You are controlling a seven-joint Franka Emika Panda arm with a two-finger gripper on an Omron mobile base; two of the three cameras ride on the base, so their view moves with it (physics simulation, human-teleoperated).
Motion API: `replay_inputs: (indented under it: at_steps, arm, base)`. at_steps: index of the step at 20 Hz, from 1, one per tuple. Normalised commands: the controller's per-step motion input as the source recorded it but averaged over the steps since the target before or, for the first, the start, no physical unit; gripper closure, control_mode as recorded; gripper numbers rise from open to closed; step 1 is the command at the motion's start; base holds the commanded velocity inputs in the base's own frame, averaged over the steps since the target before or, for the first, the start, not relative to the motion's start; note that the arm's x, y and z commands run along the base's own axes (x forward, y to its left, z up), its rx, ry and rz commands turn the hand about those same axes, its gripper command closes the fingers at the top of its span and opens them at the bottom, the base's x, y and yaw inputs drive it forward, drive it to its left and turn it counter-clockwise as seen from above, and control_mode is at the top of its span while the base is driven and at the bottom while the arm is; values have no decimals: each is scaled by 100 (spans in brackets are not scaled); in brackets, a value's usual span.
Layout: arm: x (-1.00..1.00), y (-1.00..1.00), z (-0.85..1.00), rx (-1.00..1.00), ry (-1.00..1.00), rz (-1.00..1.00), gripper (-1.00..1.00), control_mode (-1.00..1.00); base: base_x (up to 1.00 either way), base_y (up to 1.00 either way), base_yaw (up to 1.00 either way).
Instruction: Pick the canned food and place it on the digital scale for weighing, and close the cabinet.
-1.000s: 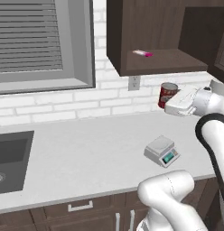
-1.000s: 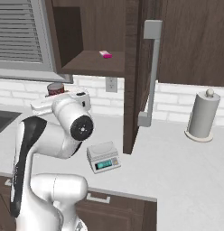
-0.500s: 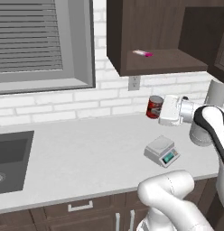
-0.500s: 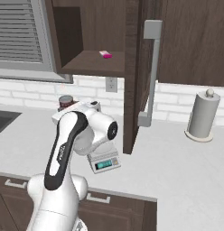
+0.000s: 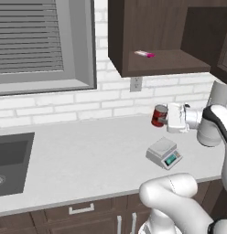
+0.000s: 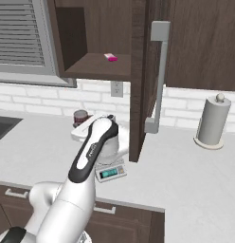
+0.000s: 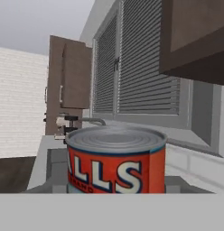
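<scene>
My fingers pinched the canned food, whose label read "ALLS". It hung above open bench, apart from the digital scale.

Kitchen, sink, brick backsplash, wall cabinet, drawers

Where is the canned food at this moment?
The canned food is in the gripper, in the air above the counter, up and left of the digital scale in the left base view.
</scene>
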Motion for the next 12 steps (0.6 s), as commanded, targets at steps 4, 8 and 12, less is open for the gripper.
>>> replay_inputs:
  at_steps: [4, 8, 12]
  arm:
    - [0, -30, -26, -1, 3, 1, 100, -100]
    - [0, -27, -52, -4, 0, 1, 100, -100]
    - [0, -18, -56, -6, 0, 0, 100, -100]
  base:
    - [0, 0, 0]
    - [0, 0, 0]
    - [0, 0, 0]
